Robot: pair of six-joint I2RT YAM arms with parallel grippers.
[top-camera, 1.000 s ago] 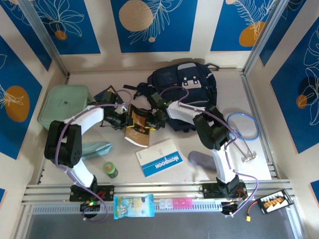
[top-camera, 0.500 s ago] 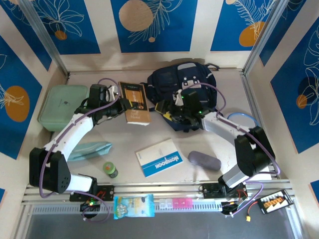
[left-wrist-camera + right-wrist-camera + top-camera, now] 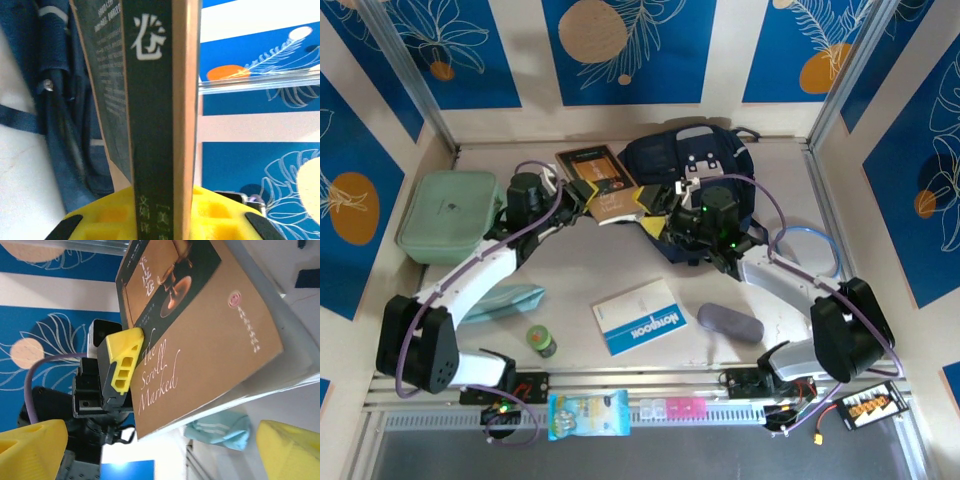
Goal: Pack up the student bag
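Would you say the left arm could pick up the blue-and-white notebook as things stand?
Probably not yet: the left pincer is shut on the brown book. The notebook itself lies uncovered.

On the counter (image 3: pixel 570 265), a mint green zip case (image 3: pixel 448 215) lies at 9 o'clock; a pale teal pouch (image 3: pixel 515 298) sits toward 8, with a small green-lidded jar (image 3: pixel 541 341) at 7; a blue-and-white notebook (image 3: pixel 642 316) lies askew at 6, a grey oblong case (image 3: pixel 730 323) near it at 5; a coil of clear blue tubing (image 3: pixel 812 252) rests at 3; a brown book (image 3: pixel 605 185) with a dark cover panel is held in the air by the left pincer at 12; along the near rail lie a blue snack packet (image 3: pixel 588 414) and, just beside it, a pink-and-white pill box (image 3: pixel 670 409).
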